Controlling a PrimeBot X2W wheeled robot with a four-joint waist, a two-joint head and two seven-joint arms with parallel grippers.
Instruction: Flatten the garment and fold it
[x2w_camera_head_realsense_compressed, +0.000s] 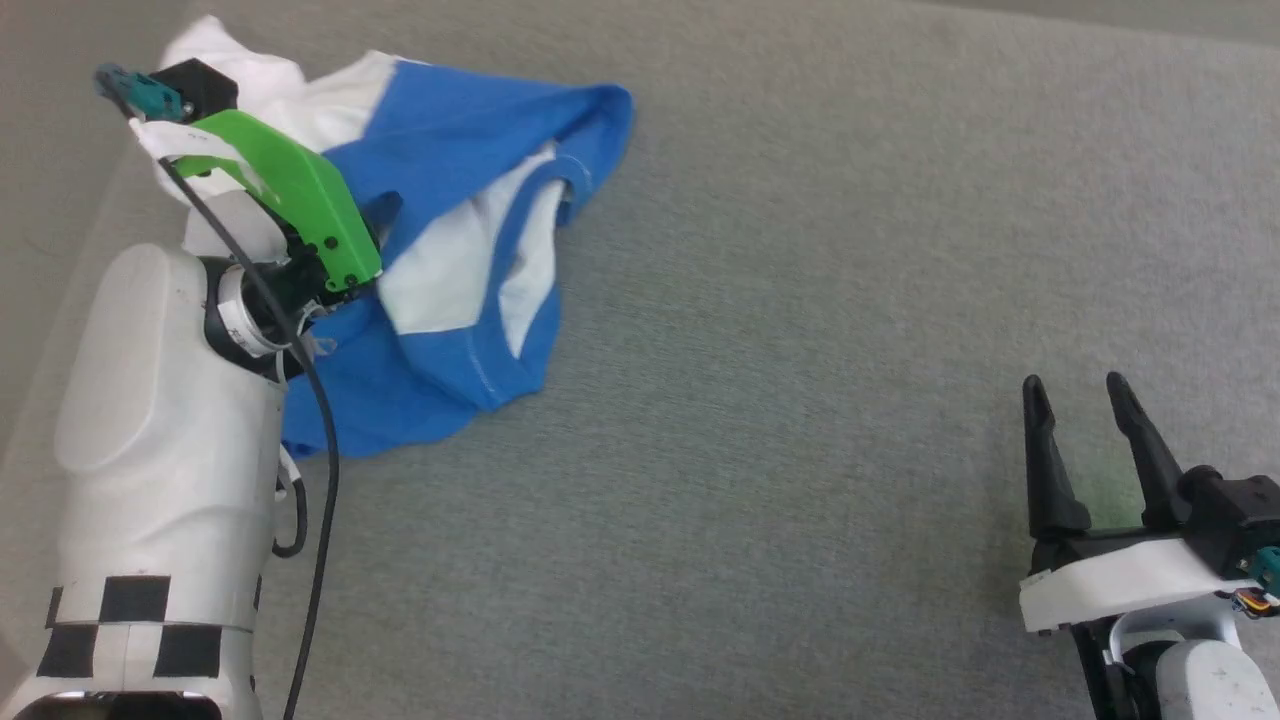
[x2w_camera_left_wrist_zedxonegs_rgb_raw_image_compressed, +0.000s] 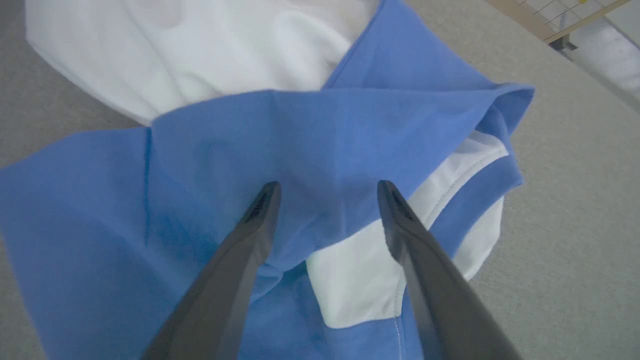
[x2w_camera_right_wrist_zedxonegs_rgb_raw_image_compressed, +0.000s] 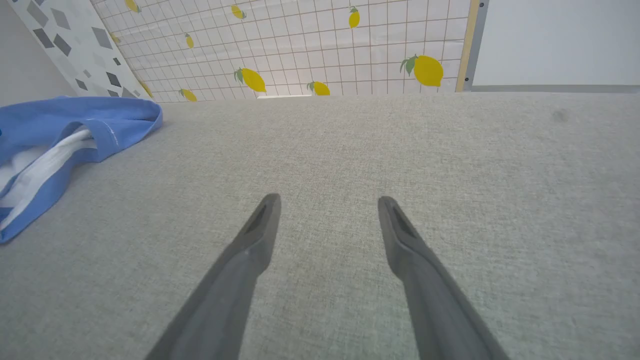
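left hand (x2w_camera_left_wrist_zedxonegs_rgb_raw_image_compressed: 327, 187): fingers spread wide apart with nothing between them; it points down at the shirt (x2w_camera_left_wrist_zedxonegs_rgb_raw_image_compressed: 310, 135), both tips over blue cloth; whether the tips touch the cloth cannot be told.
right hand (x2w_camera_head_realsense_compressed: 1075, 388): fingers wide apart, gripping nothing; it sits low over the bench (x2w_camera_head_realsense_compressed: 800, 400) with its fingers pointing along the grey surface.
shirt: crumpled in a heap on the bench, right beneath and ahead of the left hand; well apart from the right hand, off to that hand's left.
shirt at left hand: a blue fold runs across just beyond the fingertips, the white body bunches farther beyond, and a white panel edged with blue trim lies beside the finger (x2w_camera_left_wrist_zedxonegs_rgb_raw_image_compressed: 430, 270) on that view's right.
shirt from right hand: a blue-rimmed opening with white inside, lying far off to the left of the fingers.
bench: grey woven cover; it carries the shirt and lies under both hands.
left arm (x2w_camera_head_realsense_compressed: 160, 450): pale forearm with a black-and-white checked band (x2w_camera_head_realsense_compressed: 135, 600), a green bracket (x2w_camera_head_realsense_compressed: 300, 195) at the wrist and a black cable (x2w_camera_head_realsense_compressed: 333, 480) alongside; it hides part of the shirt.
wall (x2w_camera_right_wrist_zedxonegs_rgb_raw_image_compressed: 350, 45): white tiles printed with yellow lemons, beyond the bench's far edge, ahead of the right hand.
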